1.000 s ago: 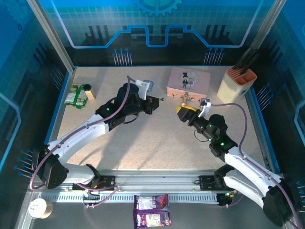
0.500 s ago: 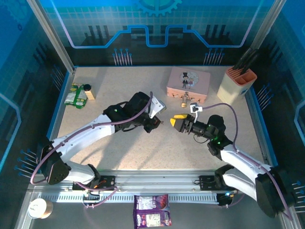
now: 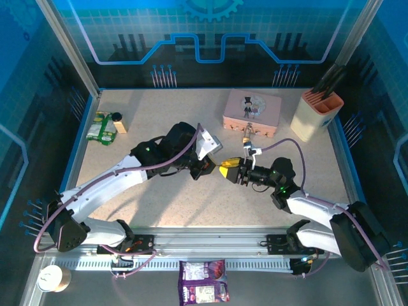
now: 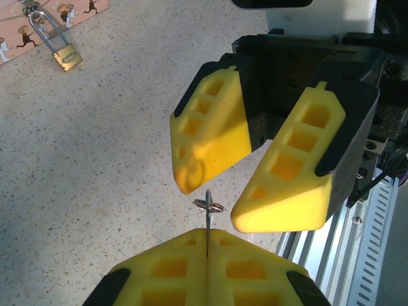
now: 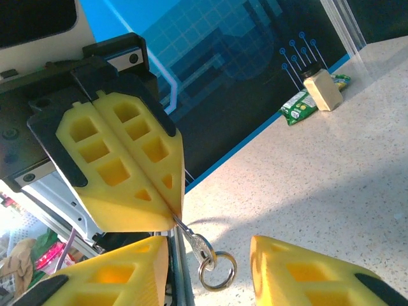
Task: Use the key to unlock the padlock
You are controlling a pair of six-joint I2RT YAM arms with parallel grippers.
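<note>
left wrist: my left fingers pressed together, pinching the key by its blade; its ring sits between my spread right fingers. padlock hangs from the latch on the box's front, well apart.

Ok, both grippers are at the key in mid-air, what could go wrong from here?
The thin silver metal key is pinched at the very tips of the shut left gripper; it could slip and drop mid-handover. The open right gripper brackets the key's ring, so it might clamp the ring and leave the key dangling, useless for the small brass padlock.
</note>
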